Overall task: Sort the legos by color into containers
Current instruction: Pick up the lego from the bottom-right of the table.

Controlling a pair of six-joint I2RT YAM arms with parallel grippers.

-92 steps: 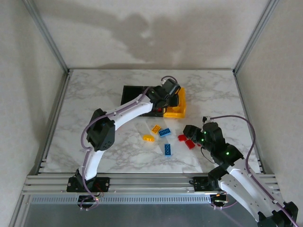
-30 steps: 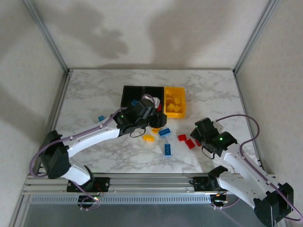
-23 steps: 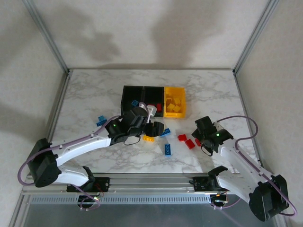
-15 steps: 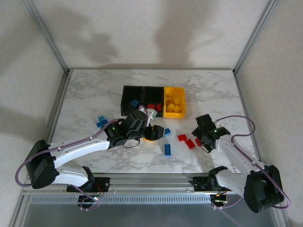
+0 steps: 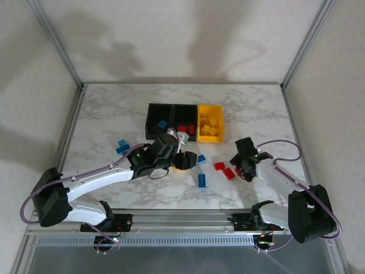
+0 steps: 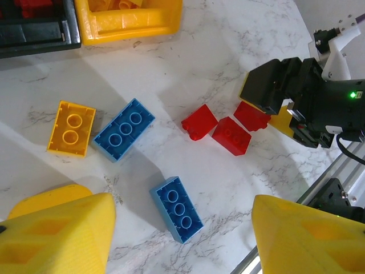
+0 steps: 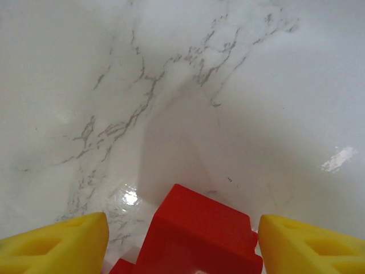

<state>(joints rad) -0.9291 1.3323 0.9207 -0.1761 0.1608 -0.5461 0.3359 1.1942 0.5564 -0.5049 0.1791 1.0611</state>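
Right gripper [image 7: 186, 241] half-open astride the bottom-centre red lego [image 7: 199, 228], unclamped — off-centre closing could skew it; left gripper [image 6: 183, 231] open, empty.

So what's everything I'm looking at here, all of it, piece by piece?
table: 1, white marble
black bins: 2, left and middle of row; blue brick in one, red bricks in the other
yellow bin: 1, right end, yellow bricks inside
loose red bricks: 3, by right gripper
loose blue bricks: 2, mid-table; more farther left
loose yellow bricks: 2, one beside a blue, one by the left gripper
left gripper: 1, yellow fingers, open above loose bricks
right gripper: 1, yellow fingers either side of a red brick
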